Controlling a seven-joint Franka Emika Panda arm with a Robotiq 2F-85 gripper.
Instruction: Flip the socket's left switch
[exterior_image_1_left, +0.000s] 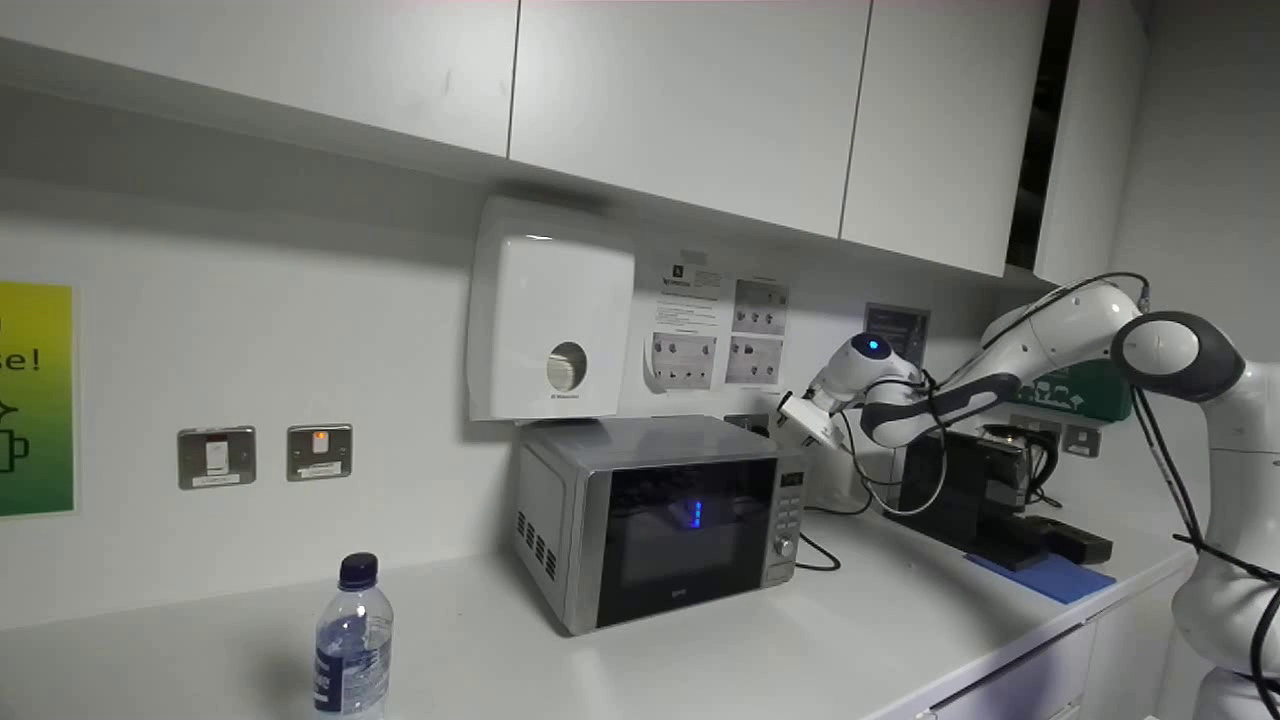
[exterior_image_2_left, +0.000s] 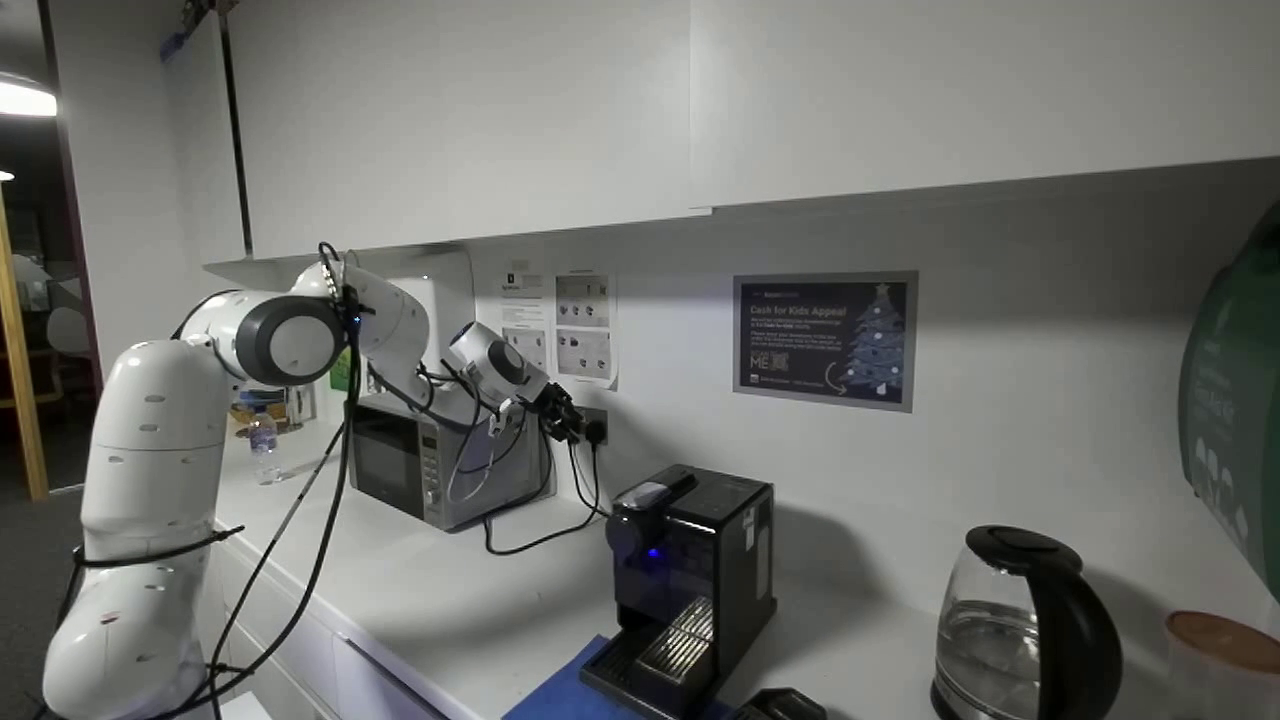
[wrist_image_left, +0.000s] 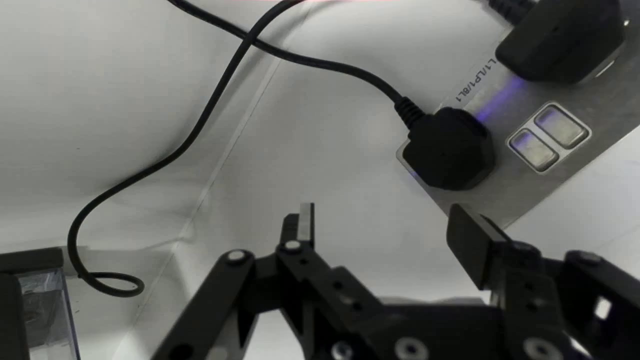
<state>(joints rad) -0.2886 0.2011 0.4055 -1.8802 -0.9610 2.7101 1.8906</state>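
In the wrist view, the brushed-metal twin wall socket sits upper right with two chunky black plugs; lower centre, the black metal gripper has empty fingers wide apart. Spread so, one could, I fear, jam on a plug or hit both pale rocker switches. In an exterior view a loose pale cable hangs at right; in an exterior view, left, it loops before the boxy grey microwave and could snag.

White arm, elbow raised and bent, wrist angled downward; gripper spread, fingers well apart
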